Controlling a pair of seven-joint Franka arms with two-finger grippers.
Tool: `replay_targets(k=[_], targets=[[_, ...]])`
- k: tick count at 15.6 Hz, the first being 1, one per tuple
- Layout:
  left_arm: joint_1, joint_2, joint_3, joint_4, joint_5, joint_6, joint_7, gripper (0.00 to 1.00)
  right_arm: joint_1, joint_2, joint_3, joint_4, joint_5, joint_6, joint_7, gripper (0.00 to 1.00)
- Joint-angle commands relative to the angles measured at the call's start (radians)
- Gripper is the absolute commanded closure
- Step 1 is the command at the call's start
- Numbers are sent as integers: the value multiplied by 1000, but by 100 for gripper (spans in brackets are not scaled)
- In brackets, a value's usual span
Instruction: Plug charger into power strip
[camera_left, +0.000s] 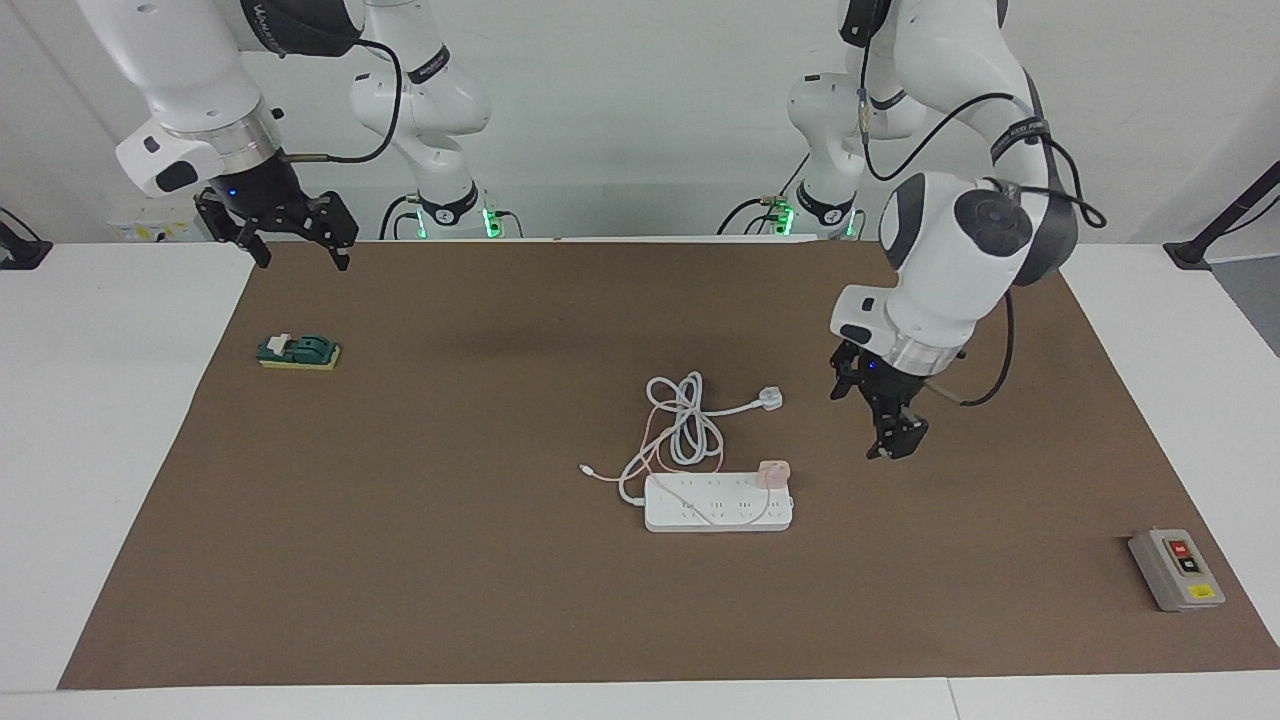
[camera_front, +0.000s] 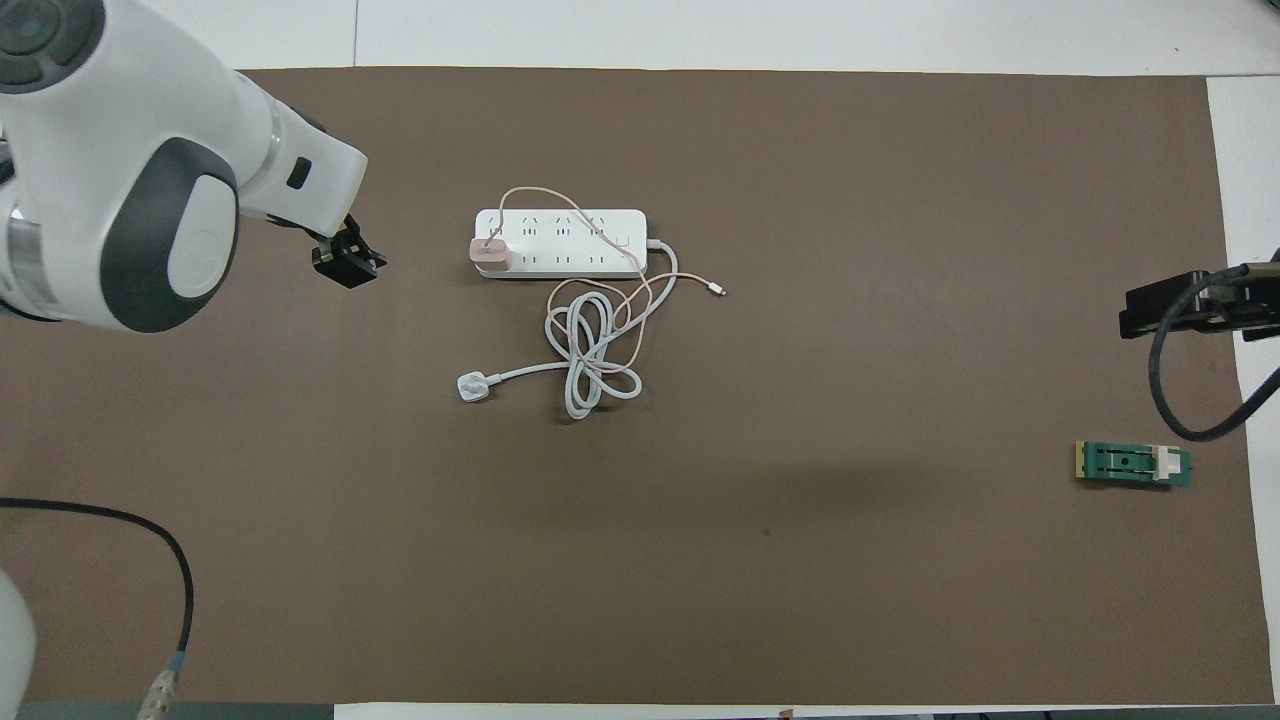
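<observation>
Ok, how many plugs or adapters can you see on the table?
2. The small pale-pink cube charger sits on the long white power strip, at its left-arm end. The white three-pin plug lies on the brown mat, nearer the robots than the strip.

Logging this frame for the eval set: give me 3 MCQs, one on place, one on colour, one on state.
1. Where does the charger sit?
A. on the power strip, at its end toward the left arm
B. on the mat by the green switch
C. in the left tool

2. What colour is the charger?
A. black
B. pale pink
C. green

3. What is the left tool doing?
A. gripping the charger
B. pressing the grey button box
C. up in the air over bare mat, apart from the strip, holding nothing

Key: 1 A, the cube stands on the strip's end socket. 2 B, pink against the white strip. 3 C, a clear gap of mat separates tool and strip. The right tool waits over the mat's edge.
</observation>
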Motion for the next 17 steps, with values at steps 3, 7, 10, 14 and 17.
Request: replay_targets(k=[3,7,10,14,17], targets=[[120,-112,-2,-26,-22,-118,-109,0,-13,-15,7,-17,4,-4,-45,0],[166,-146,-2,-12,-27,-181,-426,0,-13,-15,8,-17,4,-4,-45,0],[171,-161,-2,-15,-25,-222,-549,0,-10,-15,7,-17,4,-4,-42,0],[172,-182,17,-28,-14,-270,-762,0,-7,-17,8,-17,4,-4,-39,0],[172,-186,23,-29,-14,-264,-894,0,-2,-17,8,-17,4,-3,-37,0]])
